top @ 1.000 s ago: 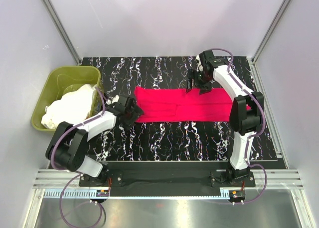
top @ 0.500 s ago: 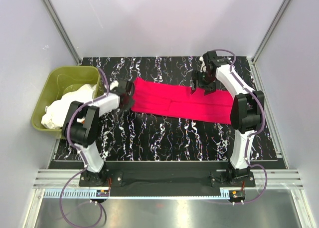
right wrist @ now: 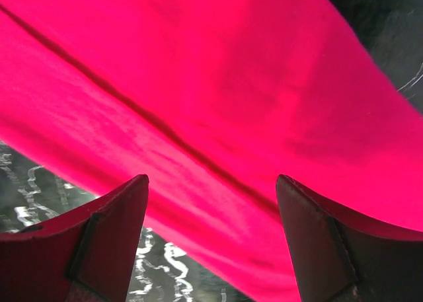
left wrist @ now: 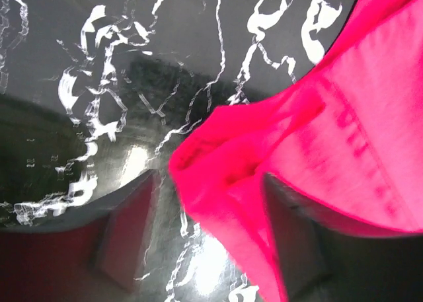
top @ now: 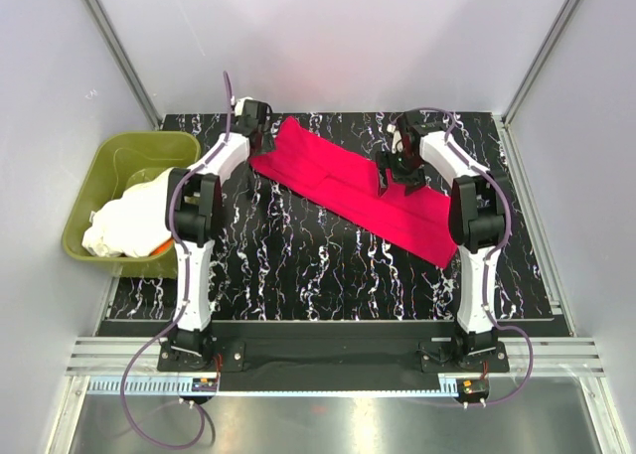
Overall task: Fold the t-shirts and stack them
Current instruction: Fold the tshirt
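The bright red t-shirt (top: 348, 186), folded into a long strip, lies slantwise on the black marbled table, from back left to front right. My left gripper (top: 263, 134) is at the strip's back-left end. In the left wrist view its jaws (left wrist: 208, 183) stand open, with the shirt's corner (left wrist: 344, 130) lying loose between them, closer to the right finger. My right gripper (top: 395, 171) hovers over the strip's middle, open (right wrist: 211, 180), with red cloth (right wrist: 218, 84) below it and nothing between the fingers. White t-shirts (top: 134, 216) are heaped in the tub.
The olive-green tub (top: 109, 156) stands at the table's left edge, beside the left arm's elbow. Grey walls and metal posts close in the back and both sides. Bare marbled table (top: 298, 265) lies in front of the red strip.
My left arm swung from the near left to the back left, dragging that end of the red t-shirt with it, then opened. The strip went from level to slanted. The right gripper moved lower.
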Robot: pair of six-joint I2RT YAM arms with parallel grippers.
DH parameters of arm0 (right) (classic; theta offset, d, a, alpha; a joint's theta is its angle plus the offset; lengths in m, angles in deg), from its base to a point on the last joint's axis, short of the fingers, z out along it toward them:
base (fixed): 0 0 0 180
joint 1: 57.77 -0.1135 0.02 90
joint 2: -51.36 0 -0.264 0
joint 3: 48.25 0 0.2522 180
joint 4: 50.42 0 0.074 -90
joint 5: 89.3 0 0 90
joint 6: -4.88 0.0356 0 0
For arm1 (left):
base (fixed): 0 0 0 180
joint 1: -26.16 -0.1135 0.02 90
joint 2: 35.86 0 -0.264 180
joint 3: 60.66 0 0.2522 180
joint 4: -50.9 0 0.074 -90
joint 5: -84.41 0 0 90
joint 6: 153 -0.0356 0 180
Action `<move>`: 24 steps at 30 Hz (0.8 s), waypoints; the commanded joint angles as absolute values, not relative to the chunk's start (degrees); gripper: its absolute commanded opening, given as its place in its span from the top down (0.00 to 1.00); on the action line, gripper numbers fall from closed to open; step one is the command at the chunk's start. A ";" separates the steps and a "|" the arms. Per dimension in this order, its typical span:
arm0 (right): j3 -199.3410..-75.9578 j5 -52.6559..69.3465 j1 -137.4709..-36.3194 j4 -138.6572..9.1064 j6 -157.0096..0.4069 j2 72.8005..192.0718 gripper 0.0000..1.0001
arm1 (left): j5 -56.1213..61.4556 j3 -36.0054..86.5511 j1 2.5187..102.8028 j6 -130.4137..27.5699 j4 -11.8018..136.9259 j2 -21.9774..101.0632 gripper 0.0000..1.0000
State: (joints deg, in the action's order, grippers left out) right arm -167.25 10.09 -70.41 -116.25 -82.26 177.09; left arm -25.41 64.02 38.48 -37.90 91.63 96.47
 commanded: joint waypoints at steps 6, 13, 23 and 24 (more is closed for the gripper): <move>-168.45 2.75 -71.57 -116.12 -90.91 178.27 0.14 | -20.20 51.14 39.52 -31.03 94.30 72.04 0.10; -167.05 2.81 -71.57 -115.34 -91.09 181.17 0.17 | -10.61 32.03 45.05 -25.37 97.06 55.11 0.11; -147.12 4.05 -74.11 -110.33 -78.46 173.28 0.21 | -11.64 14.98 52.09 -24.77 103.33 31.84 0.11; -143.61 3.70 -74.64 -109.28 -77.13 172.39 0.21 | -12.18 14.63 52.09 -24.94 104.38 30.77 0.11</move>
